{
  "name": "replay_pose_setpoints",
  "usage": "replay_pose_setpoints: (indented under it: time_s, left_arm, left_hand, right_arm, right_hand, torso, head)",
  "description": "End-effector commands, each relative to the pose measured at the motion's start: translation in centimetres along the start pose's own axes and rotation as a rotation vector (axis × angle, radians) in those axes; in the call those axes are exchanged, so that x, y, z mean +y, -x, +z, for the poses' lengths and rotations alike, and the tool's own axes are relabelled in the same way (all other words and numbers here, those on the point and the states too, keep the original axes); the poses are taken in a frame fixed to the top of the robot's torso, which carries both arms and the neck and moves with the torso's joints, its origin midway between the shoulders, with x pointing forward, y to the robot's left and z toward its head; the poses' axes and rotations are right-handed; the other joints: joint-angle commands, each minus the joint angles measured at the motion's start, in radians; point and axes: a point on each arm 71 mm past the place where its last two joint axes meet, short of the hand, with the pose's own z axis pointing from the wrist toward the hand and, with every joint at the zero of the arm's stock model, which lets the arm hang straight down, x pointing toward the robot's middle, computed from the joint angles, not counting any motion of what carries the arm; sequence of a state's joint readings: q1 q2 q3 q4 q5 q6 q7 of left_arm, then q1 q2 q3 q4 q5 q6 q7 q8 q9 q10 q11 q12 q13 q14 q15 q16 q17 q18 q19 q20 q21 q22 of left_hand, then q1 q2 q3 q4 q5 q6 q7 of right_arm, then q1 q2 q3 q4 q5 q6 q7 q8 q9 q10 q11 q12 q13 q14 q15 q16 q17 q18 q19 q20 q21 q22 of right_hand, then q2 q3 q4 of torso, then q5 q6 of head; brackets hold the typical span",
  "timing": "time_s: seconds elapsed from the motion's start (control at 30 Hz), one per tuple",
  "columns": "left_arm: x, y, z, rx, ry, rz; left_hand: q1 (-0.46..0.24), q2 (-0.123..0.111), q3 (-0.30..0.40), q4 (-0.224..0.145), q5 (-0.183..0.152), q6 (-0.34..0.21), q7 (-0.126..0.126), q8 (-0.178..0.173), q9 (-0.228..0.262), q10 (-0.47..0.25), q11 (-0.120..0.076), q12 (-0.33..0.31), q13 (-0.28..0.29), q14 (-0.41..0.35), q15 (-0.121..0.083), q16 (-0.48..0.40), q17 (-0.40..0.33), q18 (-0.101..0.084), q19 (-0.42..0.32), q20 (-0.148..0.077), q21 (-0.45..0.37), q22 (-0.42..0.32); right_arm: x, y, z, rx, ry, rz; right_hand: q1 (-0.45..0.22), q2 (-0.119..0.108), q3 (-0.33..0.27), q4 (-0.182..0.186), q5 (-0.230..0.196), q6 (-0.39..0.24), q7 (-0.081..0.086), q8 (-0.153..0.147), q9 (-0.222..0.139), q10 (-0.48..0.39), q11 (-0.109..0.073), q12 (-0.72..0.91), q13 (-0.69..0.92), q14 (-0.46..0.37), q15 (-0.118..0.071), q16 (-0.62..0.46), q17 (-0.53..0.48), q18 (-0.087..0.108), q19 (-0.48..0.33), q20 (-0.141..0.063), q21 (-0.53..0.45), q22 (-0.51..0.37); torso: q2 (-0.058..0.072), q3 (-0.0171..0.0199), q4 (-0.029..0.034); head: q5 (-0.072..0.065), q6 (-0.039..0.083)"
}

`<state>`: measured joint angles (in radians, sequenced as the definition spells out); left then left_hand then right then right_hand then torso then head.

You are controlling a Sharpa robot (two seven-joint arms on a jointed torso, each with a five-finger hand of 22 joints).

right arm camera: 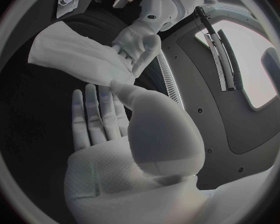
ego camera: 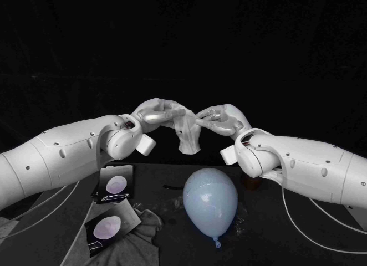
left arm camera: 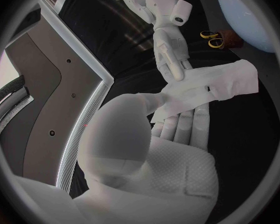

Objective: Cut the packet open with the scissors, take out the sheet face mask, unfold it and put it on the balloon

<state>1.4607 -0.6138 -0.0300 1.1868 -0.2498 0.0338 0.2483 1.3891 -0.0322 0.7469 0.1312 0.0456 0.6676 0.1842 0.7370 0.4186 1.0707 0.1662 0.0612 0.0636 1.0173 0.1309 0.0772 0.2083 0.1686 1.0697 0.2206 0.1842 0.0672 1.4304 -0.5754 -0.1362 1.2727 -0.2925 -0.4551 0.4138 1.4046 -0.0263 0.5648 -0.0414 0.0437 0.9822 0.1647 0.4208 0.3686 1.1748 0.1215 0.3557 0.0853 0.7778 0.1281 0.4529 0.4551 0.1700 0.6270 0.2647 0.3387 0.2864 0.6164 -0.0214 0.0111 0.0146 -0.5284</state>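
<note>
Mask (ego camera: 187,138) between left and right fingers (ego camera: 209,118)

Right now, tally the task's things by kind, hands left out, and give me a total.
Sheet face mask: 1
Balloon: 1
Packets: 2
Scissors: 1
Total: 5

Counted items:
- Two hands, the left hand (ego camera: 156,113) and the right hand (ego camera: 219,119).
- One sheet face mask (ego camera: 187,137), far centre.
- One balloon (ego camera: 209,202), near centre.
- Two packet pieces at left, a far piece (ego camera: 116,185) and a near piece (ego camera: 107,228).
- One pair of scissors (left arm camera: 210,35), yellow-handled.
</note>
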Motion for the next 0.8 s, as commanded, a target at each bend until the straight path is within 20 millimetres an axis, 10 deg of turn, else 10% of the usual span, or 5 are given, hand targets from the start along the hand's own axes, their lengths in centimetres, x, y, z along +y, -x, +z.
replay_pose_setpoints:
  time_s: [0.03, 0.17, 0.8]
  left_arm:
    - [-0.2, 0.0, 0.0, -0.015, -0.011, 0.081]
    - [-0.2, 0.2, 0.1, -0.031, -0.016, 0.099]
    - [0.9, -0.1, 0.2, -0.053, -0.005, -0.059]
  left_hand:
    - [-0.003, 0.005, -0.005, 0.009, 0.003, 0.010, 0.024, 0.000, 0.139, 0.006, -0.002, 0.003, 0.000, 0.018, -0.004, 0.009, 0.005, 0.017, 0.018, -0.004, 0.001, 0.002]
    - [0.000, 0.010, -0.015, 0.014, 0.003, 0.013, 0.018, -0.004, 0.137, 0.009, -0.011, 0.002, -0.001, 0.113, -0.027, 0.063, 0.037, 0.018, 0.053, -0.023, 0.015, 0.006]
    - [-0.001, 0.012, -0.014, 0.025, 0.003, 0.011, 0.023, -0.020, 0.128, 0.049, -0.012, 0.008, 0.002, 0.083, -0.017, 0.048, 0.049, 0.010, -0.010, -0.007, -0.029, -0.004]
  right_arm:
    - [0.1, 0.2, -0.2, -0.021, 0.010, -0.019]
    - [0.3, 0.2, -0.5, -0.008, 0.007, -0.042]
    - [0.6, -0.4, -0.6, 0.020, -0.011, -0.088]
  right_hand:
    - [-0.011, -0.003, 0.007, -0.002, 0.005, 0.000, -0.006, 0.006, 0.005, 0.029, -0.020, 0.006, 0.002, 0.009, 0.001, -0.006, -0.002, 0.015, 0.009, 0.001, 0.008, 0.002]
    - [-0.016, -0.004, 0.013, -0.009, 0.005, -0.001, -0.007, 0.012, 0.013, 0.030, -0.021, 0.007, 0.004, 0.013, 0.000, -0.011, -0.005, 0.015, 0.012, -0.001, 0.015, 0.007]
    - [-0.023, -0.003, 0.023, -0.019, 0.005, -0.005, -0.006, 0.018, 0.022, 0.030, -0.021, 0.008, 0.007, 0.015, 0.000, -0.018, -0.010, 0.014, 0.014, -0.002, 0.025, 0.014]
  torso:
    - [0.000, 0.0001, -0.0004]
    - [0.001, -0.0004, -0.0006]
    - [0.000, -0.0009, 0.0009]
  head:
    - [0.003, -0.001]
    - [0.004, -0.003]
    - [-0.002, -0.012]
